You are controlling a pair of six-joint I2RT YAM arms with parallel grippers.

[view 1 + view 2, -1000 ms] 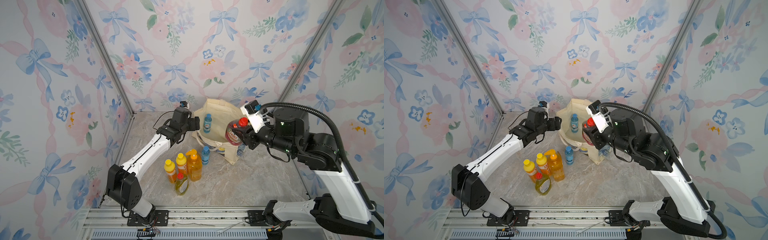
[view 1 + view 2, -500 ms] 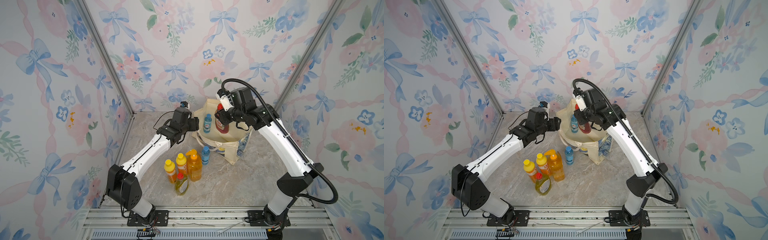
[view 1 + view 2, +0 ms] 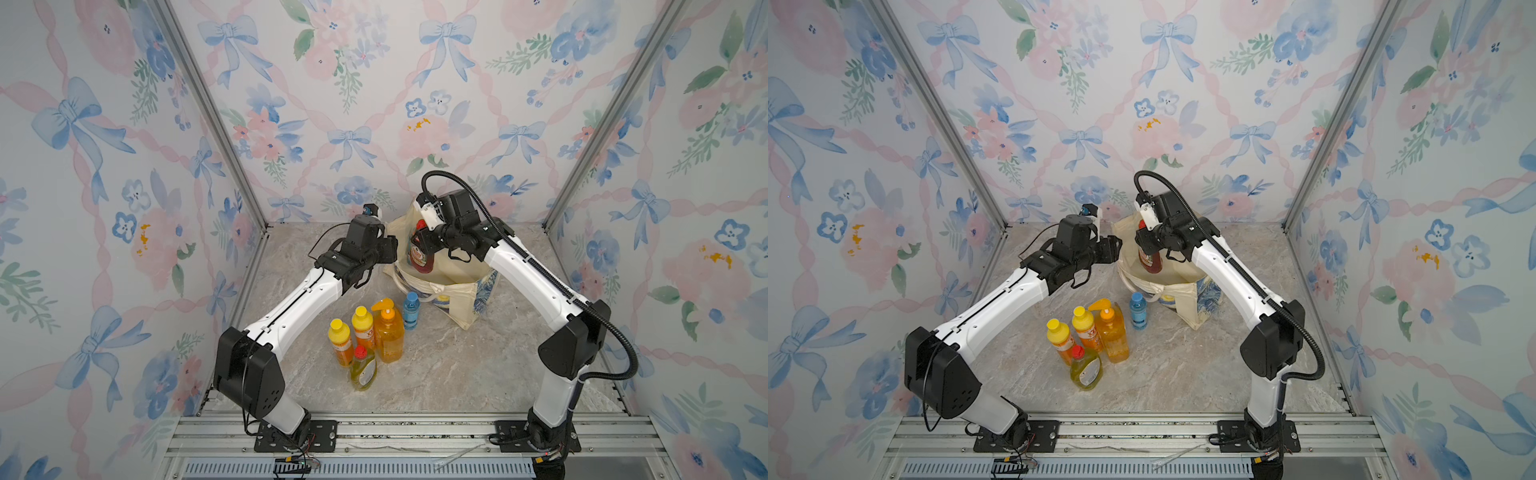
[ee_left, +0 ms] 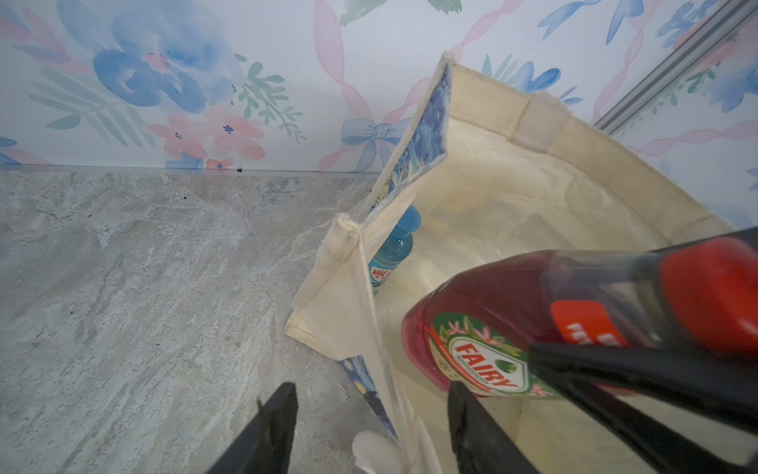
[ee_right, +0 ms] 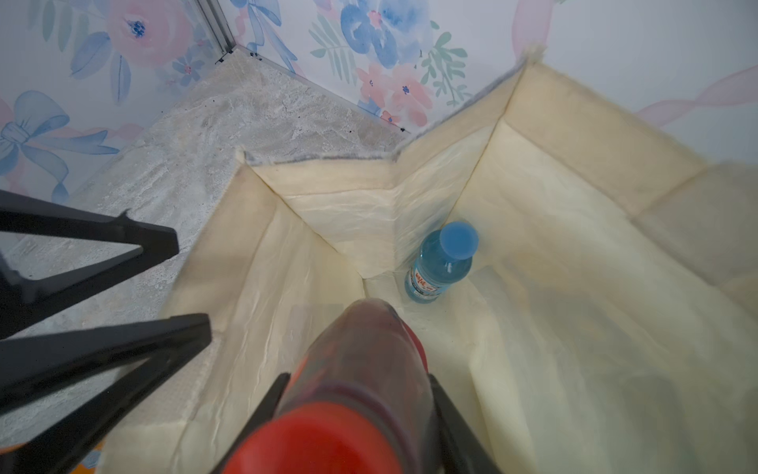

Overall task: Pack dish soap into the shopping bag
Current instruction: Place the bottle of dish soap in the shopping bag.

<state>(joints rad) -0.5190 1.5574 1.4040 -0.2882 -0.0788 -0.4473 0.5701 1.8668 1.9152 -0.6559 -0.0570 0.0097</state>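
I see right gripper (image 5: pixel 359 385) down from near camera, pinching red dish soap bottle (image 3: pixel 420 255), now at shopping bag (image 3: pixel 459 299) mouth, rear of table. Left gripper (image 4: pixel 371 388) fingers narrower than before, still apart, straddling bag rim.

Red dish soap bottle (image 4: pixel 492 295) showing "FAIRY" in red capitals on label; small blue bottle (image 4: pixel 394 248) label print blurring, unreadable.

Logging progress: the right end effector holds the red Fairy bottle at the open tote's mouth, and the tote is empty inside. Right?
No, the tote is not empty: the right wrist view shows a blue-capped bottle standing in its corner. The right end effector does hold the red Fairy bottle there.
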